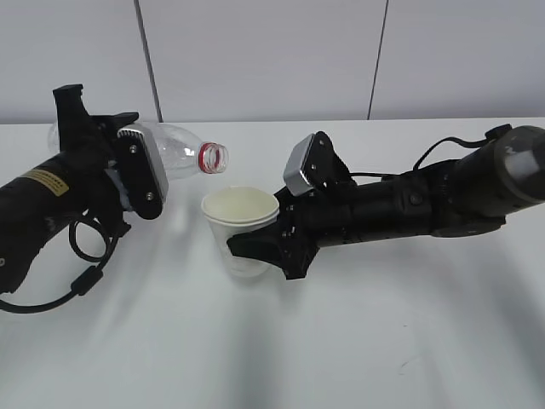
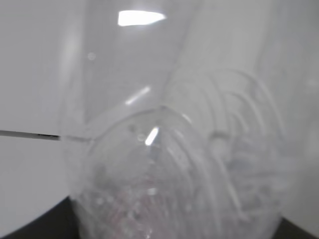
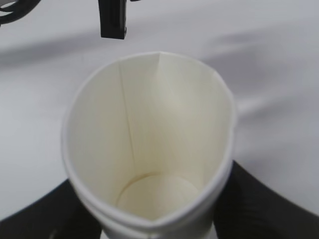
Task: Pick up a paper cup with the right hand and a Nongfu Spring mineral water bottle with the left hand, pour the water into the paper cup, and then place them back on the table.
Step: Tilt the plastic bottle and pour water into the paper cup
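The paper cup stands upright at the middle of the white counter, gripped low on its sides by the right pincer, whose black fingers close around it. In the right wrist view the cup is squeezed slightly out of round and its bottom looks dry. Just to the far left of the cup, the clear bottle lies nearly level in the air, its open, red-ringed mouth pointing right, close above the cup's rim. The left pincer clamps the bottle's body. The left wrist view is filled by the bottle's clear body, blurred. No water is running yet.
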Tool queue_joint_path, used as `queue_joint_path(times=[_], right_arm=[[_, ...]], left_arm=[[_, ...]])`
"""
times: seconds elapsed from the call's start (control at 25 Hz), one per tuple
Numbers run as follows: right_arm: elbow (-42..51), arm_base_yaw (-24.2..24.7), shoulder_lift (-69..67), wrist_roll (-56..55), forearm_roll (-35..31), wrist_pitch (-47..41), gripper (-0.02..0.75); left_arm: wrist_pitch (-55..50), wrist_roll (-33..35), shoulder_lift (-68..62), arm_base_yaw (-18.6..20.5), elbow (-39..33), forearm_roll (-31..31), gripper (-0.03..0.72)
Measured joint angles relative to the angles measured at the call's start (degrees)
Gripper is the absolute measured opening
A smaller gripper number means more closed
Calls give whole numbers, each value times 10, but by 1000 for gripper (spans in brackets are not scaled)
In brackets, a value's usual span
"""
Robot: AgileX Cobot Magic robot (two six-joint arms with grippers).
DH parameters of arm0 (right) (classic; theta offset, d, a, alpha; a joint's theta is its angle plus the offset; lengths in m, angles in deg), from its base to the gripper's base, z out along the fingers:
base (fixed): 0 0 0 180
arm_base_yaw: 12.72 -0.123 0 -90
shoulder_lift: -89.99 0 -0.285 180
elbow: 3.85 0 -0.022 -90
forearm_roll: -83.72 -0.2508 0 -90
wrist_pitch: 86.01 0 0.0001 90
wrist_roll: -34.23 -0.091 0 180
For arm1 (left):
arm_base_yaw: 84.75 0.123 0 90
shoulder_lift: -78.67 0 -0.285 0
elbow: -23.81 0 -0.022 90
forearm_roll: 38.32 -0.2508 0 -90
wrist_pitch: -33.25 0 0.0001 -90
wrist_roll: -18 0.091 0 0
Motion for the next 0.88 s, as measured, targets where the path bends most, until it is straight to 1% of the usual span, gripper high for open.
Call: queue_joint_path(times=[0.4, 0.72, 0.88], right_arm=[[0, 0, 0, -1, 1, 0, 435], [0, 0, 0, -1, 5, 0, 435], [0, 0, 0, -1, 8, 0, 435]], left_arm=[[16, 36, 0, 0, 0, 5, 375], [19, 81, 0, 0, 0, 7, 375], [19, 88, 0, 0, 0, 8, 375]])
